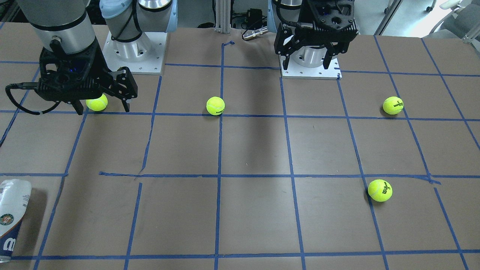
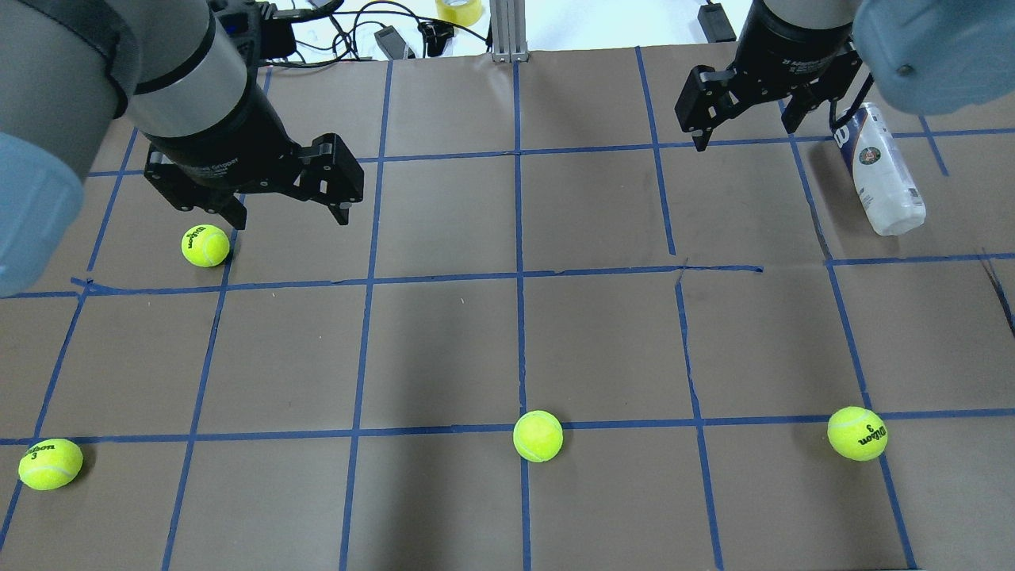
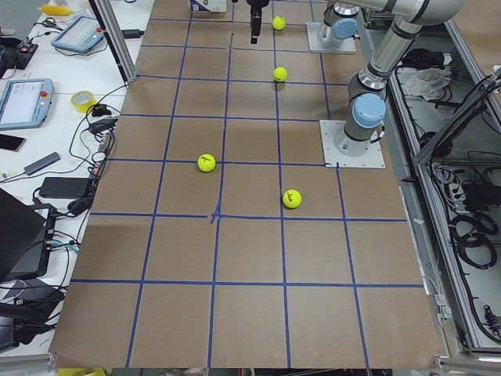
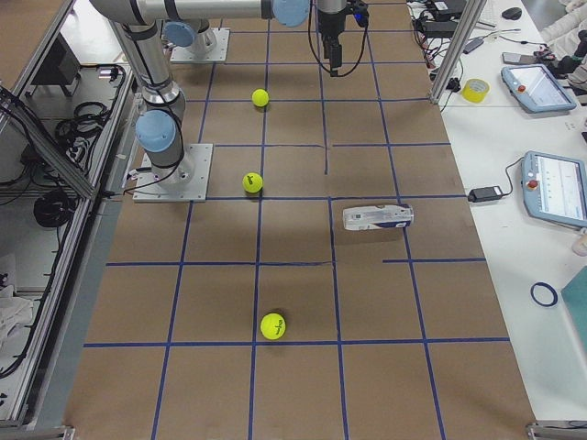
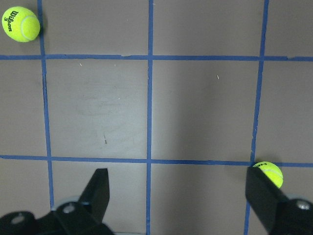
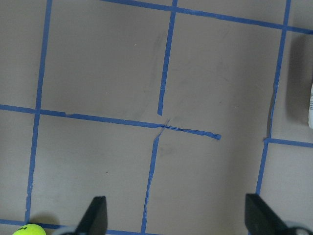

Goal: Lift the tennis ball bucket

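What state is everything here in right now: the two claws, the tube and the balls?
left gripper: open, empty.
right gripper: open, empty.
tennis ball bucket: lying on its side on the table, not gripped.
four tennis balls: loose on the table, apart.

Four tennis balls (image 2: 205,245) (image 2: 50,464) (image 2: 538,435) (image 2: 857,433), one tennis ball bucket (image 2: 880,170), two robot arms (image 2: 182,87) (image 2: 801,32)
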Controlling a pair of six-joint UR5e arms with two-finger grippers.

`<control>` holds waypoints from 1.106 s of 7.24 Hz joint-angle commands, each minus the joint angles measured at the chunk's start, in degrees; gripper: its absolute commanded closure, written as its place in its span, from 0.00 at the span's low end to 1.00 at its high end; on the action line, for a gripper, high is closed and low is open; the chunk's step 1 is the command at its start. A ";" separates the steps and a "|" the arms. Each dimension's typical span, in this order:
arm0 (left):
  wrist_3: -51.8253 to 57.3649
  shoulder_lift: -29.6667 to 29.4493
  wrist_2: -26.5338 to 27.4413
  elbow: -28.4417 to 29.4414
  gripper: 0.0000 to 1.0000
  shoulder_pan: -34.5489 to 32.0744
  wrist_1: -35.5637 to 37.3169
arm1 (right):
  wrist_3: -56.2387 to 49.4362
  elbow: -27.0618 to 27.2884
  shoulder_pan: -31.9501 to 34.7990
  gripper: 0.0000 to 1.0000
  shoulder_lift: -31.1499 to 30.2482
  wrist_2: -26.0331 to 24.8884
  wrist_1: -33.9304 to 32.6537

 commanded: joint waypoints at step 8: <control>0.00 0.00 0.00 0.00 0.00 -0.04 -0.09 | 0.57 -2.10 -5.38 0.00 5.39 -0.79 -3.24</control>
